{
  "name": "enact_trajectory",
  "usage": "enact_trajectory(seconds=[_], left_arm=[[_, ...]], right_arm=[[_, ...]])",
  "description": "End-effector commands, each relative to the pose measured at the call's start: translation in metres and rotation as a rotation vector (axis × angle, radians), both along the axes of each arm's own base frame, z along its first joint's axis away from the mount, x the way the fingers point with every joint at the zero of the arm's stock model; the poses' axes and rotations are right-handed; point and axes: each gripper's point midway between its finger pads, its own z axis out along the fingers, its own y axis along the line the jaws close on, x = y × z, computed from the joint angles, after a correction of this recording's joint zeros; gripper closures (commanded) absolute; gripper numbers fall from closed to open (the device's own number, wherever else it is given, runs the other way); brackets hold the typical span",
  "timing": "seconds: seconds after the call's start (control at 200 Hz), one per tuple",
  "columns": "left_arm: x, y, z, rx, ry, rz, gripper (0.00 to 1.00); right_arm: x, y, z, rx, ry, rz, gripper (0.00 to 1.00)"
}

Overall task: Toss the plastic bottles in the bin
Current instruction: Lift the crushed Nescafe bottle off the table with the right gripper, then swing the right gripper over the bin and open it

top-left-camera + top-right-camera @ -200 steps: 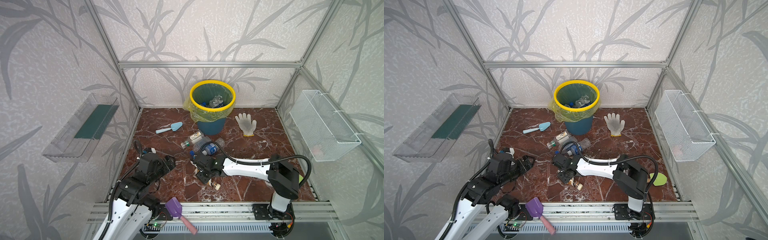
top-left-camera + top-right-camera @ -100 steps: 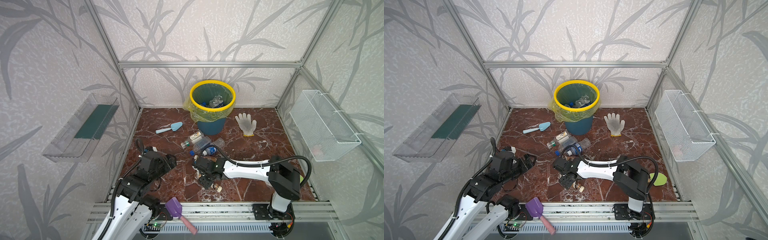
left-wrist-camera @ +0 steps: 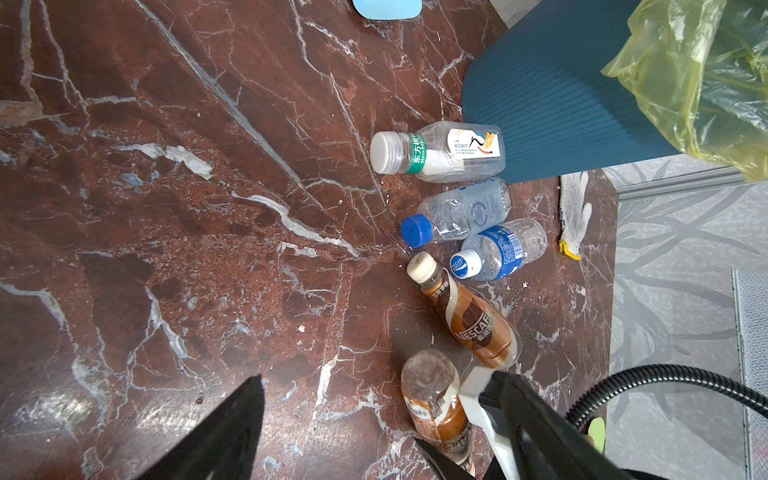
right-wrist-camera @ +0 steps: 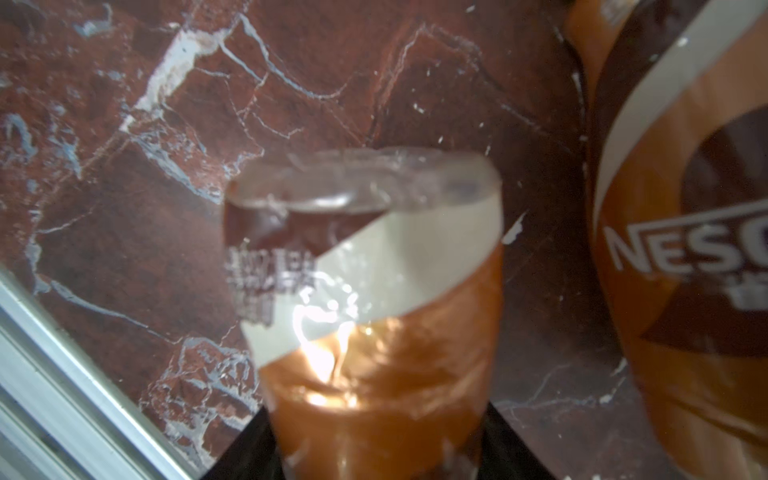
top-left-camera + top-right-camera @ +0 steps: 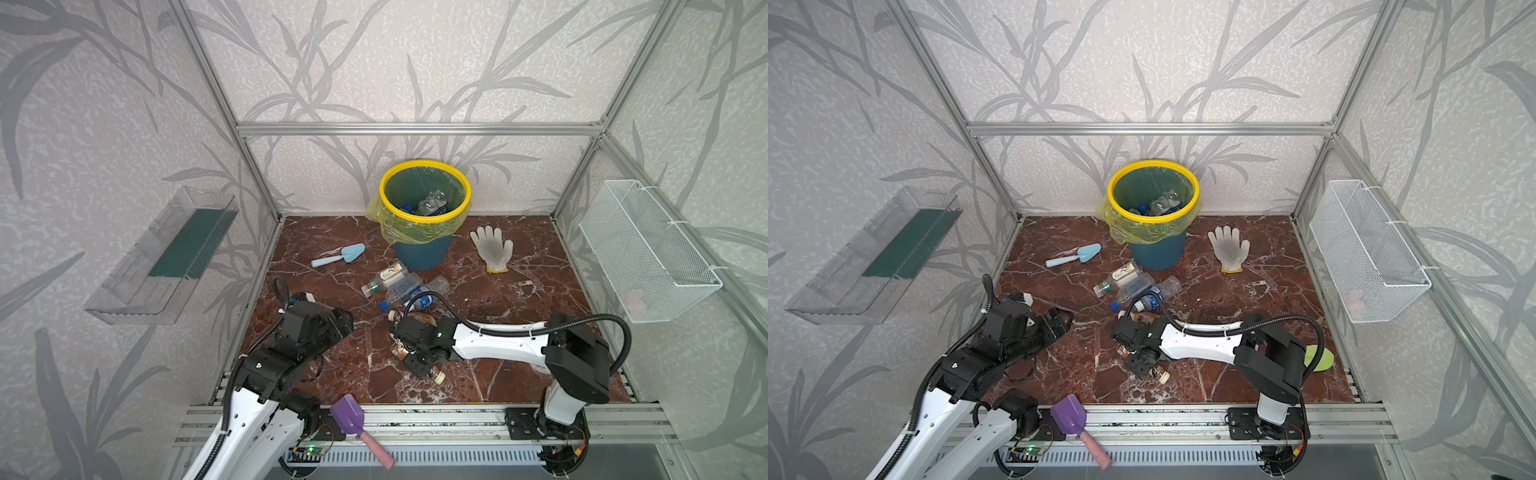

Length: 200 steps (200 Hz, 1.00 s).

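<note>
The bin (image 5: 422,253), teal with a yellow rim and liner, stands at the back and holds several plastic bottles (image 5: 432,203). Three clear bottles (image 5: 405,286) lie on the floor in front of it, seen in both top views (image 5: 1133,286). A brown-swirled bottle (image 3: 469,320) lies beside them. My right gripper (image 5: 419,357) is closing on a second brown-swirled bottle (image 4: 374,291), low at the front middle of the floor, with a black finger (image 4: 245,449) on each side. Left of it, my left gripper (image 5: 345,324) hangs open and holds nothing (image 3: 336,453).
A light-blue trowel (image 5: 338,255) lies left of the bin and a white glove (image 5: 492,249) right of it. On the front rail rests a purple scoop (image 5: 349,417). A wire basket (image 5: 648,249) hangs on the right wall, a clear tray (image 5: 166,253) on the left.
My right gripper slid a little toward the front; its jaws widened and are now closing round the brown-swirled bottle. The left arm has barely shifted and stays open.
</note>
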Motion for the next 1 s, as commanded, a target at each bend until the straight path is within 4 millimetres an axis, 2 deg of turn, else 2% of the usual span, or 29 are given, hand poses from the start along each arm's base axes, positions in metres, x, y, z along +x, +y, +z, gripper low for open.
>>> enact_trajectory(seconds=[0.0,0.335,0.61,0.76,0.825,0.865,0.89,0.95,0.975,0.98,0.985,0.995], left_arm=[[0.002,0.001,-0.002,0.01,-0.004,-0.001,0.11],[0.006,-0.003,-0.005,0.005,0.004,-0.01,0.11],[0.012,-0.009,-0.008,-0.003,0.021,-0.027,0.11],[0.016,-0.014,-0.01,-0.006,0.033,-0.047,0.11],[0.018,-0.016,-0.009,-0.006,0.036,-0.053,0.11],[0.019,-0.017,-0.009,-0.005,0.037,-0.058,0.11],[0.02,-0.018,-0.008,-0.005,0.036,-0.059,0.11],[0.022,-0.018,-0.006,-0.002,0.033,-0.063,0.11],[0.023,-0.019,-0.005,-0.003,0.031,-0.064,0.11],[0.023,-0.019,-0.004,-0.004,0.03,-0.064,0.11],[0.023,-0.019,-0.004,-0.002,0.03,-0.065,0.11],[0.024,-0.019,-0.004,-0.003,0.029,-0.067,0.11]], right_arm=[[-0.001,-0.004,0.016,0.038,-0.024,-0.022,0.42],[-0.006,-0.025,0.028,0.108,-0.034,-0.115,0.44],[-0.003,-0.061,0.035,0.151,-0.046,-0.248,0.44],[0.007,-0.08,0.051,0.22,-0.079,-0.346,0.44],[0.018,-0.087,0.064,0.274,-0.127,-0.394,0.44],[0.024,-0.087,0.082,0.335,-0.151,-0.405,0.44],[0.037,-0.093,0.093,0.367,-0.16,-0.445,0.44],[0.057,-0.097,0.129,0.447,-0.196,-0.472,0.44],[0.073,-0.099,0.155,0.489,-0.237,-0.487,0.44],[0.074,-0.101,0.154,0.485,-0.237,-0.488,0.44],[0.079,-0.099,0.167,0.506,-0.254,-0.489,0.44],[0.085,-0.1,0.176,0.519,-0.269,-0.49,0.44]])
